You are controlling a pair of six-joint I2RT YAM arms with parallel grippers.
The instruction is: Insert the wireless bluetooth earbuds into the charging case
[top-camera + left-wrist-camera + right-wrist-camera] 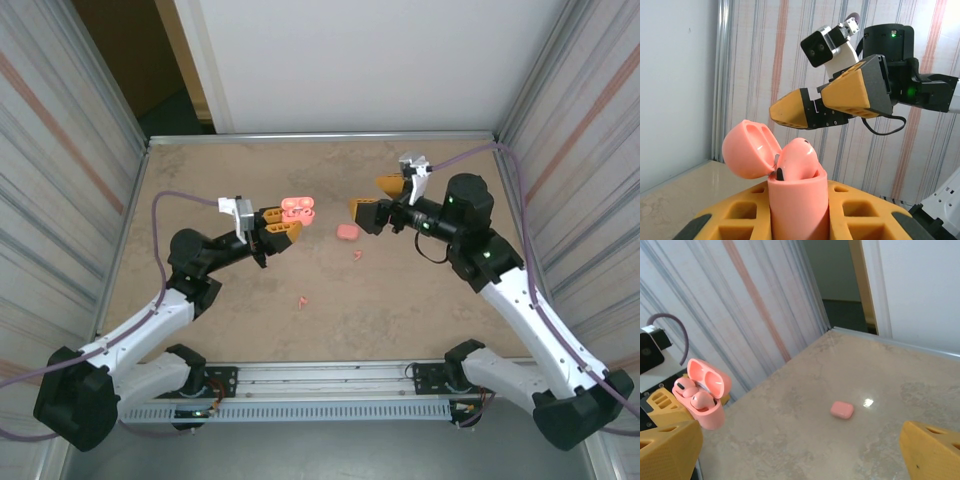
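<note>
left end effector (282,229) clamped on the open charging case (799,200), right end effector (376,200) spread wide beside it; an earbud (357,255) near the case looks light and slick, best pinched by its stem.

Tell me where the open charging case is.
The open charging case is clamped in the jaws of the left gripper, left of centre in the top view; a closed pink case lies on the table to its right.

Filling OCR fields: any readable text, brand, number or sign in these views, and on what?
None readable. The open case and closed case are plain pink, with no logo visible. The table is bare stone pattern. The green light on the right arm carries no text.
</note>
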